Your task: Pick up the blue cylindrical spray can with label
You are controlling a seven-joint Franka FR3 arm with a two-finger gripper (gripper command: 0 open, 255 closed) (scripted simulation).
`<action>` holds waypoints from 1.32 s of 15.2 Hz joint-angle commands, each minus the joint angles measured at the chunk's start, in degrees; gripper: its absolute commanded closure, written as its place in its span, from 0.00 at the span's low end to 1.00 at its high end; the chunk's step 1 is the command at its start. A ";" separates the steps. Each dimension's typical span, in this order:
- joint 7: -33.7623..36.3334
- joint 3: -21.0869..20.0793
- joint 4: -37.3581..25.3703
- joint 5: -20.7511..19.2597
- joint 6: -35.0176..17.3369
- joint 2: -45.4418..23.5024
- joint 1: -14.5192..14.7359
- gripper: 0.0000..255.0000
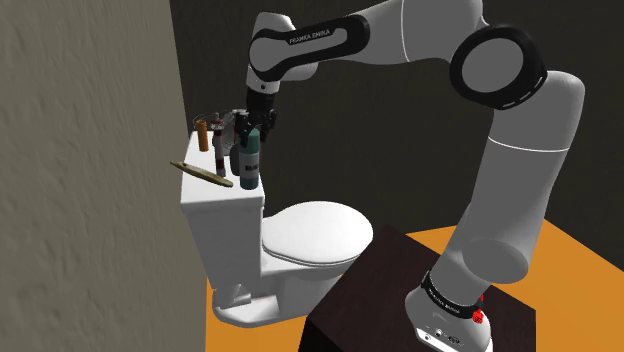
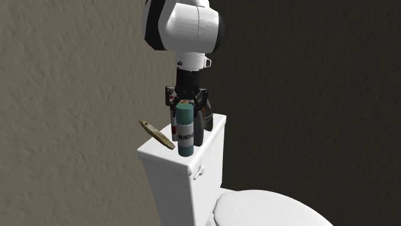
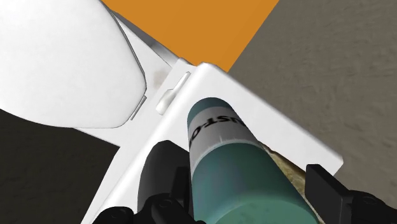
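The spray can (image 1: 250, 165) is a teal-blue cylinder with a white label band in black lettering. It stands upright over the front part of the white toilet tank lid (image 1: 215, 190). My gripper (image 1: 247, 140) comes down from above and is open around the can's upper part. In the second exterior view, the can (image 2: 185, 131) stands under the gripper (image 2: 186, 103) with its base on the lid (image 2: 154, 154). In the wrist view, the black fingers (image 3: 165, 172) are open on both sides of the can.
Behind the can on the lid stand a brown cylinder (image 1: 201, 133), a dark bottle (image 2: 205, 119) and a small red-and-white item (image 2: 173, 122). A flat brownish stick (image 1: 200, 172) overhangs the lid's edge by the wall. Below are the toilet seat (image 1: 315, 235), the dark stand (image 1: 380, 290) and orange floor.
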State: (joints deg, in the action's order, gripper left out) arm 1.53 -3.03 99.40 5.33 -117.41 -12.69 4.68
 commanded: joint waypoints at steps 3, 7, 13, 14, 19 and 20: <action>0.00 -0.02 0.01 0.02 0.01 -0.08 0.01 1.00; 0.07 -0.02 -0.17 0.01 0.57 0.30 0.02 1.00; 0.45 0.00 -3.80 -0.13 4.93 1.05 0.00 1.00; 0.51 0.00 -4.46 -0.15 5.67 1.13 -0.01 1.00; 0.84 0.02 -8.01 -0.25 9.43 1.35 -0.03 1.00; 0.90 0.02 -8.77 -0.27 10.19 1.35 -0.03 1.00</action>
State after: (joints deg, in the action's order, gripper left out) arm 2.38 -3.02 91.56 5.08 -108.12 -11.34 4.68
